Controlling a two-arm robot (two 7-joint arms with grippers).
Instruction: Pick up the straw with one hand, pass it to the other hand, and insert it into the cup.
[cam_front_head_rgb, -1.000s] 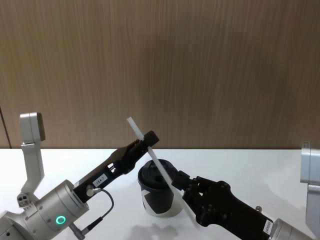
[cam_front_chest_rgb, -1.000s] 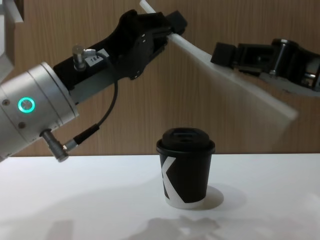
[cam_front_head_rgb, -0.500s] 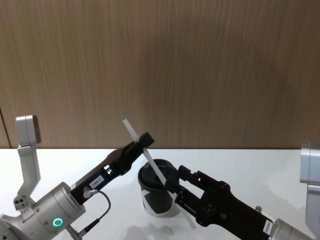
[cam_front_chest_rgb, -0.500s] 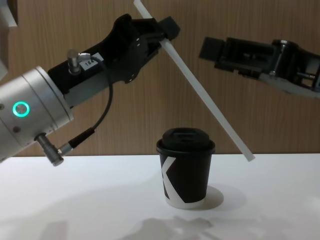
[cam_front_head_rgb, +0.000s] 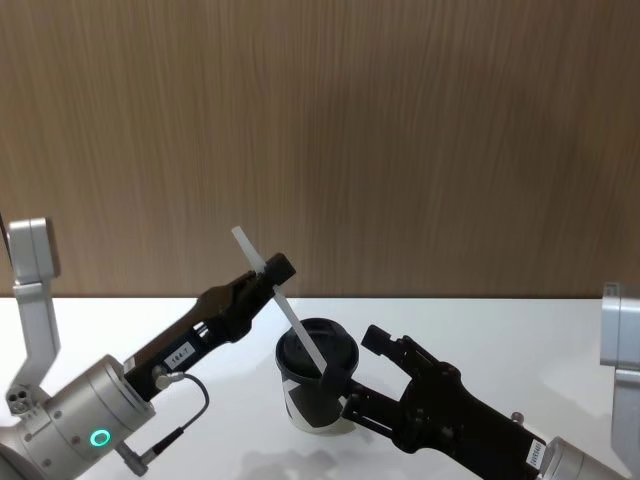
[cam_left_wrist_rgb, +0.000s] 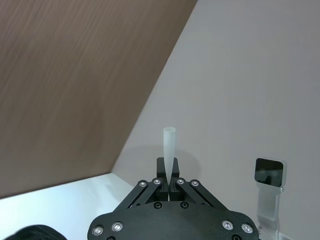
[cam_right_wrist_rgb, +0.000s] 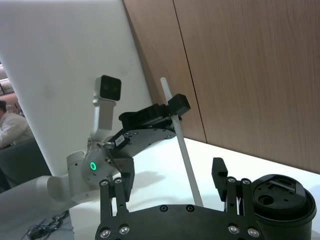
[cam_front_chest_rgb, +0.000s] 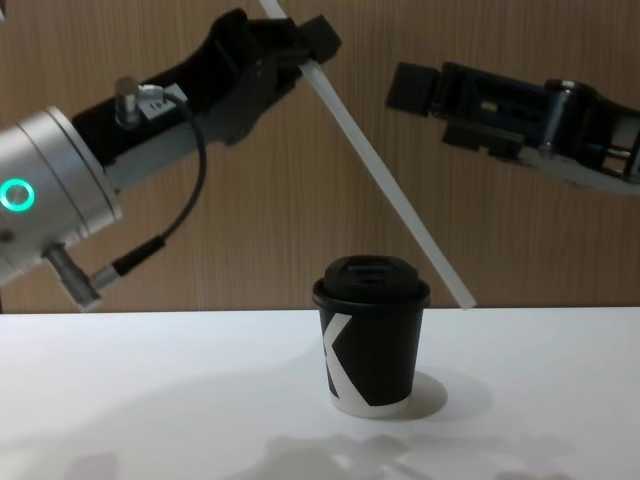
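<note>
White table (cam_front_chest_rgb: 150, 400), left claw (cam_front_chest_rgb: 303, 45) clamping straw (cam_front_chest_rgb: 390, 190) near its top, straw slanting down rightward beside cup (cam_front_chest_rgb: 372, 345), right claw (cam_front_chest_rgb: 435, 108) wide

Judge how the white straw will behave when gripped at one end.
Probably stiff: held near its top by the left gripper, the straw runs straight without sagging. Likely light, being so thin. Its smooth surface might slip if pushed against the cup.
</note>
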